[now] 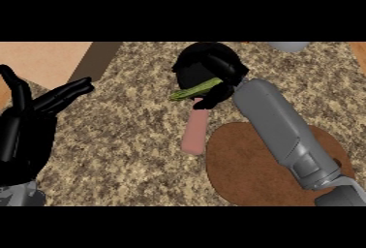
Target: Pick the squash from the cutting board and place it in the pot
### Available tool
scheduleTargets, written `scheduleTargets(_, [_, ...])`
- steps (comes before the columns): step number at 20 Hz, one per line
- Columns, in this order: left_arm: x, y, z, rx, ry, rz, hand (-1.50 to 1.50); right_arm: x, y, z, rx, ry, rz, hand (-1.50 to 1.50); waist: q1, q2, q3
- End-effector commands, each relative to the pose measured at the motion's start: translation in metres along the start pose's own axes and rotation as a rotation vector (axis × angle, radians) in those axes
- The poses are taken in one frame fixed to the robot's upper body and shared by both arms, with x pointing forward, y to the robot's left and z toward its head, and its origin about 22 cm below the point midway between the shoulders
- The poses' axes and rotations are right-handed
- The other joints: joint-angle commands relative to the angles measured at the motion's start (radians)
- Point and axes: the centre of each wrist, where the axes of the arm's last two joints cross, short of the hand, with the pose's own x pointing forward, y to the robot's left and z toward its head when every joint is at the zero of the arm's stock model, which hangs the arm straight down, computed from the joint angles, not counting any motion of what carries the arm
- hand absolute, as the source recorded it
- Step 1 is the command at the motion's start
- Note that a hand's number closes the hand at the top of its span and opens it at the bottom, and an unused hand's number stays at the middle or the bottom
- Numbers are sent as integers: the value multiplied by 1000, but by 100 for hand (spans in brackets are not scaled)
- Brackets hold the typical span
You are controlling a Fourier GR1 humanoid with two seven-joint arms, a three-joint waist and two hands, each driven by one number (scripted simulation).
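My right hand (221, 80) is curled round the squash (194, 90), fingers and thumb clamped on it; its green end sticks out to the left of my grip. I hold it over the black pot (191, 65), which sits on the far part of the speckled counter (129, 145), its pinkish handle (195, 133) pointing toward the near side. My grey right forearm (282, 131) crosses above the round brown cutting board (250, 174), which lies at the near right, just beside the handle's end. My left hand (28, 116) rests at the left edge, fingers straight and spread apart, holding nothing. A grey object (289, 46) shows at the far edge; I cannot tell what it is.
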Motion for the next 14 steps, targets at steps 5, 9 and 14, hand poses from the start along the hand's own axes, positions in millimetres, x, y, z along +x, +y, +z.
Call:
scheduleTargets(5, [-40,19,3,107,232,-43,0,-8,-11,-8,-81,-88,-404,-150,-13,14,-16])
scheduleTargets(9, [-40,19,-2,114,220,-28,0,-24,-41,12,-123,-85,-513,-150,-22,26,-16])
scheduleTargets(14, [-41,15,2,96,217,-29,0,-37,-82,37,-152,-61,-530,-150,-13,29,-16])
